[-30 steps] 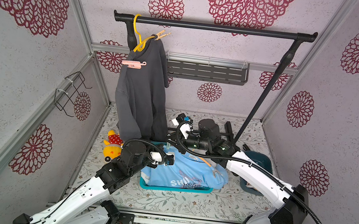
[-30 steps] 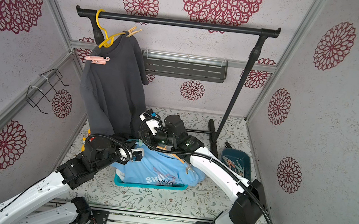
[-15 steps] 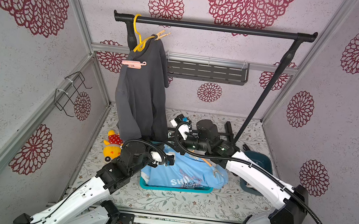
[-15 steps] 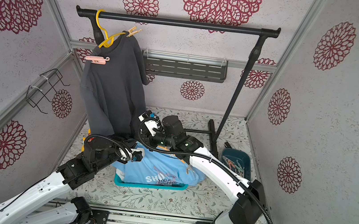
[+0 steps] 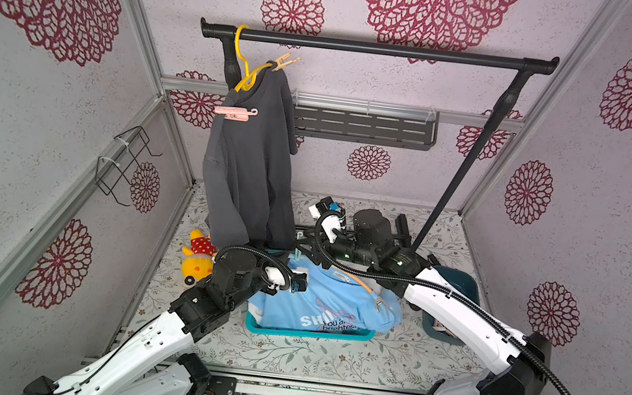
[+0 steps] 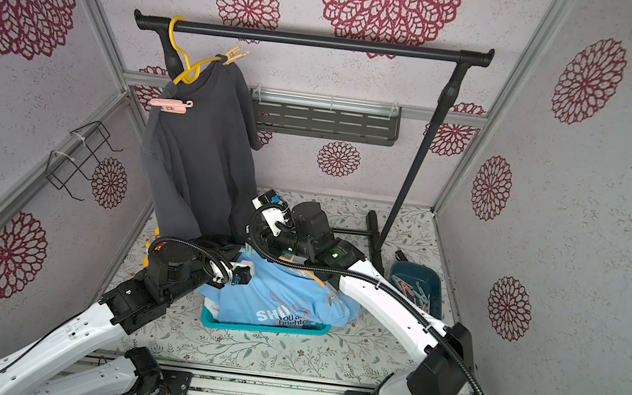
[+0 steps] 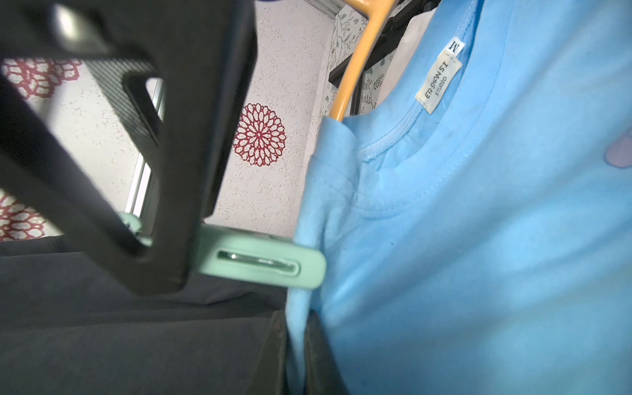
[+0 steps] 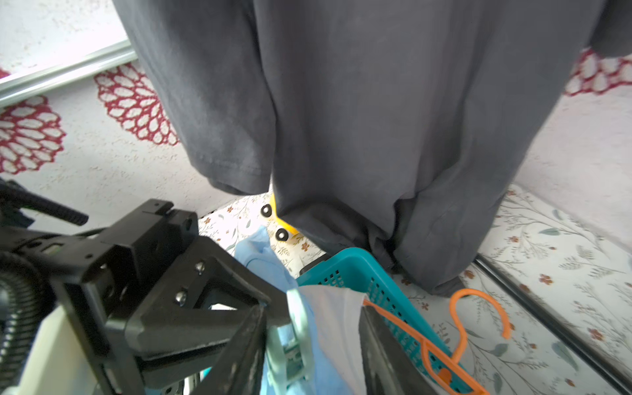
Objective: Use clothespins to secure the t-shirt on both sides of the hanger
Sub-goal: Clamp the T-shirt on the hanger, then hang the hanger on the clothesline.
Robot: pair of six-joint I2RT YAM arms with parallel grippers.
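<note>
Since a second ago the right arm's wrist has crept up and away from the hanging grey t-shirt (image 5: 246,182), while the left arm hasn't budged. In both top views the blue t-shirt (image 5: 333,311) is heaped over the teal basket (image 5: 310,334) with the orange hanger (image 5: 353,279) in its collar. Spare clothespins (image 6: 415,290) sit well off in a dark bin (image 6: 438,287). Left wrist view: the left gripper (image 7: 171,260) is clamped on the blue cloth next to a mint green clothespin (image 7: 260,261), whose nose touches the shirt's shoulder edge. Right wrist view: the right gripper (image 8: 311,342) has its fingers apart with blue cloth between them, so it's probably letting go. Peg one looks to be going on. Can't tell if it straddles the hanger; next it needs to bite cloth and hanger together, then a second peg goes on the other side.
</note>
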